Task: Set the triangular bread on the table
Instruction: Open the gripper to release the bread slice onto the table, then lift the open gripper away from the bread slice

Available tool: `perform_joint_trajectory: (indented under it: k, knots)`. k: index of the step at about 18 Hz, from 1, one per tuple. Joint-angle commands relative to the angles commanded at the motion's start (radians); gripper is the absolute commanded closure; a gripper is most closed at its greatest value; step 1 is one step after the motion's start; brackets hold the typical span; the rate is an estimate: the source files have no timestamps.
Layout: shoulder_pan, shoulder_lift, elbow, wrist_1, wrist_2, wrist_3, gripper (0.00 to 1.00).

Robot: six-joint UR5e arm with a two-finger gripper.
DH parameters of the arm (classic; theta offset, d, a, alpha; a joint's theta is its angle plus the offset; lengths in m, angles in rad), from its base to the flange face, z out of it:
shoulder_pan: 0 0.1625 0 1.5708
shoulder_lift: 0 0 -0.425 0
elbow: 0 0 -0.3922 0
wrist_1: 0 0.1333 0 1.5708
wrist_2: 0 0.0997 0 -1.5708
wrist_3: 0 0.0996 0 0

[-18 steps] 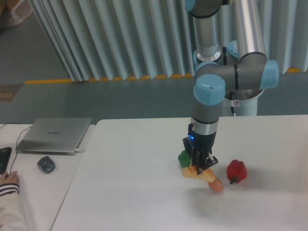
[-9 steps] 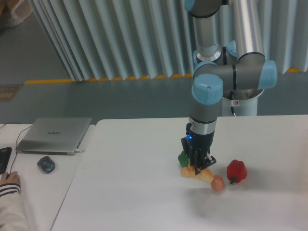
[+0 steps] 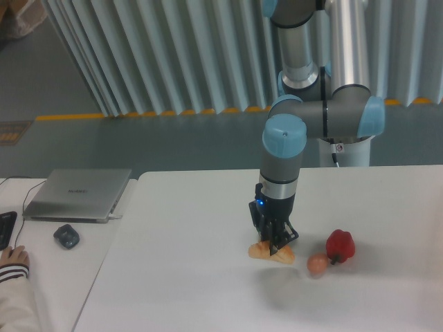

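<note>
The triangular bread [image 3: 273,254] is a tan-yellow wedge held in my gripper [image 3: 272,243], which is shut on it and points down at a slight tilt. The bread hangs a little above the white table [image 3: 187,277], left of the small round peach-brown item [image 3: 317,263]. The arm [image 3: 282,159] rises behind it. The green pepper is hidden behind the gripper or out of view.
A red pepper [image 3: 340,246] lies right of the round item. A grey laptop [image 3: 77,194], a dark mouse [image 3: 66,236] and a person's hand [image 3: 12,259] are on the adjoining desk at the left.
My gripper has moved left with the bread in it, away from the round item and the red pepper. The green pepper no longer shows.
</note>
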Motion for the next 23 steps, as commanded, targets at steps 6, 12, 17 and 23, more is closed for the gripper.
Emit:
perform_joint_trajectory:
  k: [6,12,17,23]
  knots:
    - [0.002,0.006,-0.003,0.006,0.03,0.002,0.0]
    - [0.011,0.05,0.006,-0.011,0.212,0.158,0.0]
    - [0.049,0.07,0.0,-0.044,0.273,0.345,0.0]
    - [0.104,0.089,0.005,-0.092,0.268,0.581,0.0]
